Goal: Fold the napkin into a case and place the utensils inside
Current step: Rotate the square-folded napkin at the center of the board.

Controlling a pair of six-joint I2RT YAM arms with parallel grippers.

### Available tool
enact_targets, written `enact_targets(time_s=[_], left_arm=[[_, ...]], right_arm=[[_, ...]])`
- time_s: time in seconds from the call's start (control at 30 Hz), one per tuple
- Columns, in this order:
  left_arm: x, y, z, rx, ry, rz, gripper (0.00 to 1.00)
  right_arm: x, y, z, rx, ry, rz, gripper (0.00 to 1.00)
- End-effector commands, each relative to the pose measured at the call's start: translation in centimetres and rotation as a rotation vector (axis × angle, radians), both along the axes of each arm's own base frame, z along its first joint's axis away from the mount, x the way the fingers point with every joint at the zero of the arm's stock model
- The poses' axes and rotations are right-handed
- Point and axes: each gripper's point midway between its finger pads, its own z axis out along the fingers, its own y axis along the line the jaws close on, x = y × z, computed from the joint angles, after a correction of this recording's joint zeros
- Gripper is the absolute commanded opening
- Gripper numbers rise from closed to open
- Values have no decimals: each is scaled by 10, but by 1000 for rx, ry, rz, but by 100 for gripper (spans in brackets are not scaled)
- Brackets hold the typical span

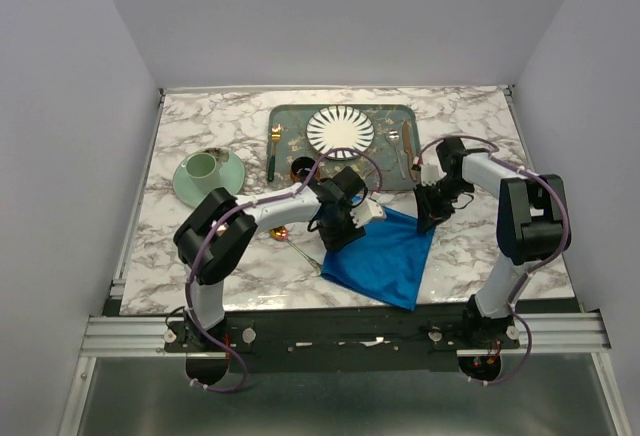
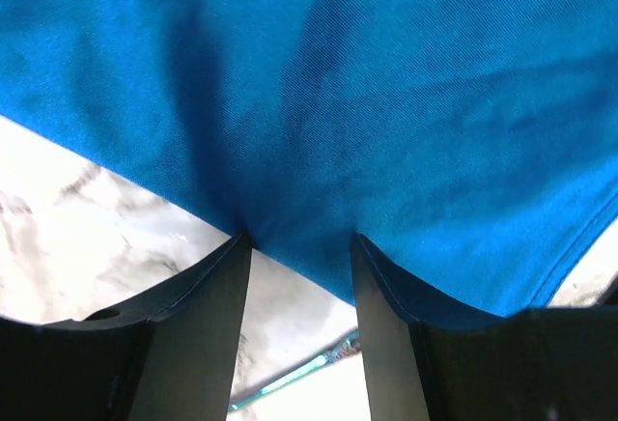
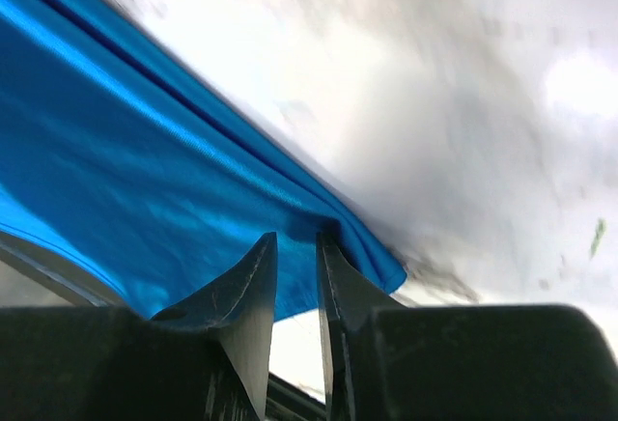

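Napkin [image 2: 406,102] edge between left pincer [image 2: 299,239] tips, on table.

the white marbled bench [image 1: 200,256] carries a grey-green tray [image 1: 290,121] at the back. a green saucer [image 1: 185,188] sits left. the blue napkin [image 1: 385,261] lies near front.

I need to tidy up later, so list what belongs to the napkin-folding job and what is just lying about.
Job in hand: blue napkin.

Lying about: grey-green tray; striped plate; green-handled fork; green cup on its saucer; brown-handled cutlery; gold-bowled spoon.
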Motion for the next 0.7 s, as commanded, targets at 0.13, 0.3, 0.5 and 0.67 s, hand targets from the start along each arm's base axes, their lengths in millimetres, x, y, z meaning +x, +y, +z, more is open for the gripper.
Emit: enact_targets(time_s=[0.13,0.3,0.5,0.67], left_arm=[[57,9,-12,95,-71,16,56],[85,26,6,24,-74,42,61],[72,4,72,-189,-101,-27,66],[61,5,125,-295,-151,40,67]], right_arm=[[-21,-34,-1,-103,13,11,30],[-40,-8,13,56,48,19,31],[-38,19,55,234,-40,47,33],[-15,3,95,128,-195,80,37]])
